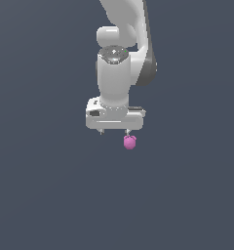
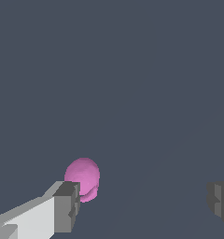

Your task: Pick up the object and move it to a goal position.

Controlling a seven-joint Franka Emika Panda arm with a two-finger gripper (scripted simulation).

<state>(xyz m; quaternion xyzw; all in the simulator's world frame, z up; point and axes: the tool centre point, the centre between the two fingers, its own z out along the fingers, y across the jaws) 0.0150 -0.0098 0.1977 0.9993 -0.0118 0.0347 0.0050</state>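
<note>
The object [image 1: 129, 142] is a tiny pink-magenta roundish lump on the flat dark grey ground. My white gripper [image 1: 114, 131] points straight down above it, open and empty. The lump lies just under the fingertip [image 1: 127, 131] on the exterior view's right, not midway between the two fingers. In the wrist view the object [image 2: 83, 177] sits right beside one grey fingertip [image 2: 67, 205], which covers a small part of it. The other fingertip [image 2: 221, 201] is far from it. The gap between the fingers around the gripper's middle [image 2: 142, 203] holds nothing.
Only the plain dark grey surface [image 1: 50, 195] shows around the gripper. The white arm [image 1: 120, 44] rises above the gripper to the top of the exterior view. No goal mark shows.
</note>
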